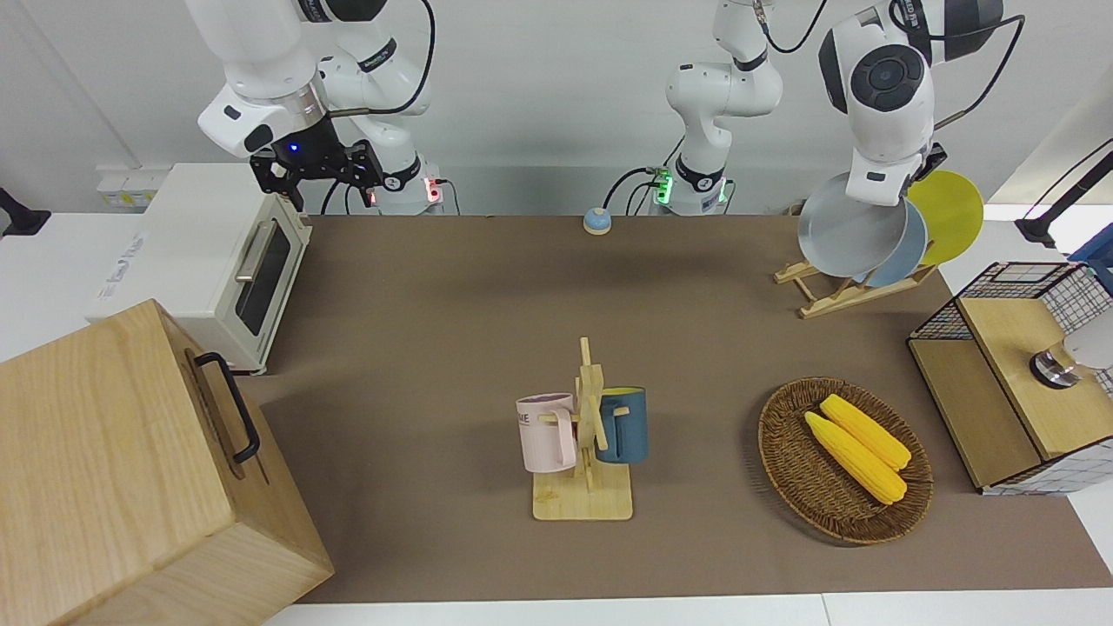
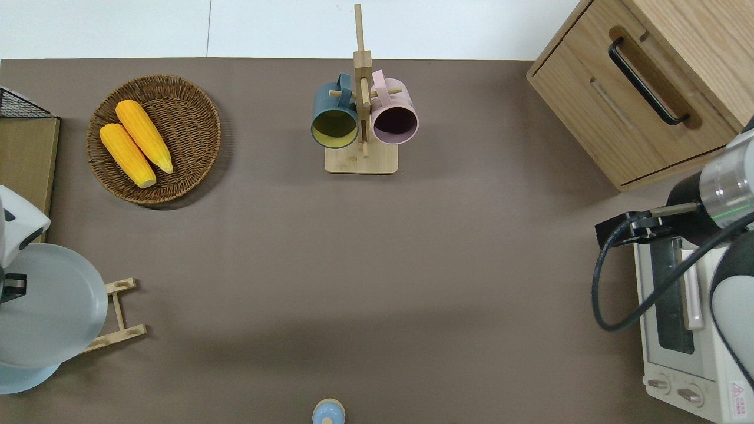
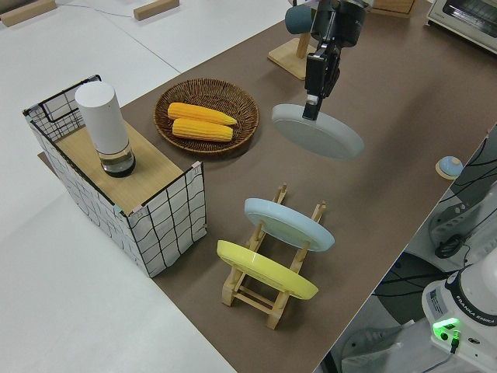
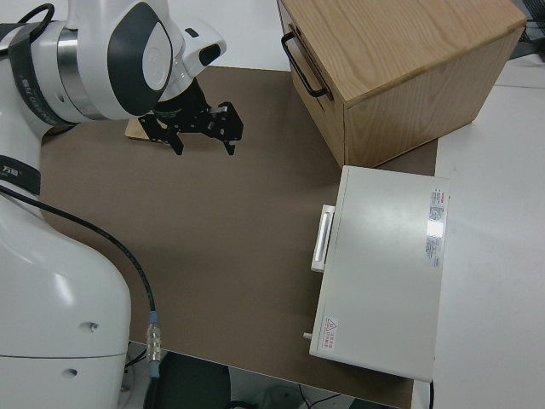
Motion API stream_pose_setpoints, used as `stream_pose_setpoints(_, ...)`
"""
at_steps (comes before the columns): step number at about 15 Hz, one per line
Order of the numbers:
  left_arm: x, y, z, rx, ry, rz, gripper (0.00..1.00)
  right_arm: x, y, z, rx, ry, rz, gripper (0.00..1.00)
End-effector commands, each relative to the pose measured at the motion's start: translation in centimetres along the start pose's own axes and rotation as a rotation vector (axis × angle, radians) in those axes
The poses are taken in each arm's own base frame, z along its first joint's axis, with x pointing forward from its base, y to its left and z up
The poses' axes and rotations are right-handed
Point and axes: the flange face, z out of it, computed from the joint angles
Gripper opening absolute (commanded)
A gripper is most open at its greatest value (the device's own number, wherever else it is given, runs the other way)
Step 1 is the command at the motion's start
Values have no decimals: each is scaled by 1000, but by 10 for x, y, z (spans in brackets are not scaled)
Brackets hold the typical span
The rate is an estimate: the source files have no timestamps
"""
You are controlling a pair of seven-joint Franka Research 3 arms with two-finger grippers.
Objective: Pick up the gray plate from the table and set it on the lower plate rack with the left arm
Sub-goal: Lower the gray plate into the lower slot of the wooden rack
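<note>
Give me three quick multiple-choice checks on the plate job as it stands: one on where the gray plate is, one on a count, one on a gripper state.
1. Where is the gray plate?
A. Flat on the table
B. In the air over the lower plate rack, held by the left gripper
C. In the wicker basket

2. How many plates already stand in the rack?
A. None
B. Two
C. Four

3. How is the right gripper?
A. Open, holding nothing
B. Shut on a mug
C. Shut on the oven handle

Answers:
1 B: the left side view shows the plate hanging from the gripper, clear of the rack.
2 B: the light blue plate and the yellow plate sit in the slots.
3 A: the right side view shows its fingers apart with nothing between them; that arm is parked.
</note>
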Motion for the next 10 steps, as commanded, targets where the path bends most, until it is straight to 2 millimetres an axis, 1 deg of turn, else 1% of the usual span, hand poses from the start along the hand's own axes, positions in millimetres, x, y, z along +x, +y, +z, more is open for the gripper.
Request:
stream_pose_setpoints(1,0,6,7,73,-20,-28,0,-2,2,-3,-7,-3,15,983)
stream_pose_setpoints(5,0,29,40,151,-57,-92,0,-2,2,-3,-6,-1,15,983)
stream_pose_setpoints(10,2,45,57,184,-64,-113,0,-2,2,-3,-5,-1,15,983)
